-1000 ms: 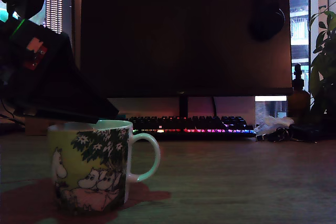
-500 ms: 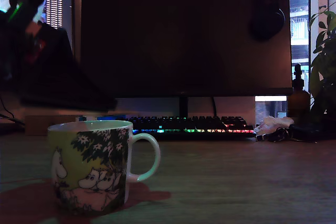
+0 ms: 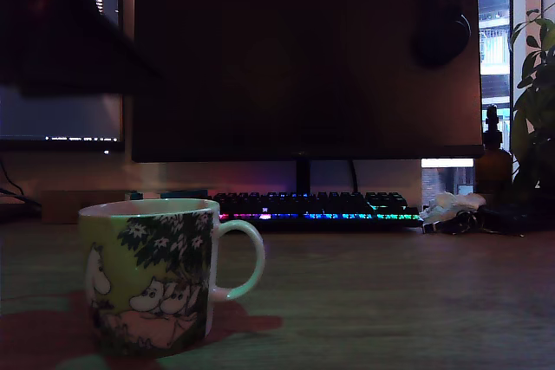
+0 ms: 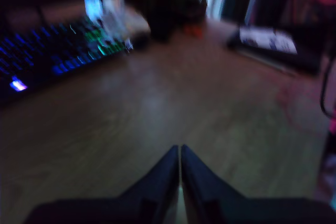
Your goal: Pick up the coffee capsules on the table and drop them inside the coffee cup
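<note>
The coffee cup point(image 3: 152, 279), yellow-green with cartoon figures and a white handle, stands upright on the table point(image 3: 390, 301) at the exterior view's lower left. My gripper point(image 3: 143, 65) is a dark blurred shape high above and behind the cup, near the exterior view's upper left. In the wrist view the gripper point(image 4: 179, 149) has its two dark fingers pressed together, shut, with nothing showing between them, over bare table point(image 4: 157, 93). No coffee capsules show in either view; the inside of the cup is hidden.
A backlit keyboard point(image 3: 312, 207) lies behind the cup under a large dark monitor point(image 3: 303, 58). A brown bottle point(image 3: 492, 162), a plant point(image 3: 533, 93) and crumpled white items point(image 3: 447, 207) sit at the exterior view's right. A reddish shadow point(image 3: 52, 331) lies under the cup.
My gripper has risen from just above the cup's rim to high up at the exterior view's upper left. The cup has not moved.
</note>
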Tool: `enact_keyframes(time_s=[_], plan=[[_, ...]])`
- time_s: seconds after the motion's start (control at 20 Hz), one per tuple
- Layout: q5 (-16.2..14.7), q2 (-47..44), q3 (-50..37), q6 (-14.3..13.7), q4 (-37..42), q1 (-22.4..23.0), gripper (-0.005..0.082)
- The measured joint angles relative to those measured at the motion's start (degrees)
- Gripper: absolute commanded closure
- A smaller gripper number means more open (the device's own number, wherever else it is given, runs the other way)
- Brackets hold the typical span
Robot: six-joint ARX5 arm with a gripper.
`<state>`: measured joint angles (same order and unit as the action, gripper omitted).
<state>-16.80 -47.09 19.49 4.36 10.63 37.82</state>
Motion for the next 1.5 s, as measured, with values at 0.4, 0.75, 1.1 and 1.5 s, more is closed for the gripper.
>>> enact_keyframes(time_s=[0.4, 0.75, 1.1, 1.5], plan=[[5.35, 1.86, 0.02, 2.6, -3.61, -5.77, 0.0791], [5.77, 5.53, 0.02, 3.15, -6.1, -6.32, 0.0791], [5.68, 11.47, 0.02, 4.11, -14.32, -6.32, 0.0791], [5.4, 19.63, 0.02, 4.26, -22.29, -5.57, 0.0791]])
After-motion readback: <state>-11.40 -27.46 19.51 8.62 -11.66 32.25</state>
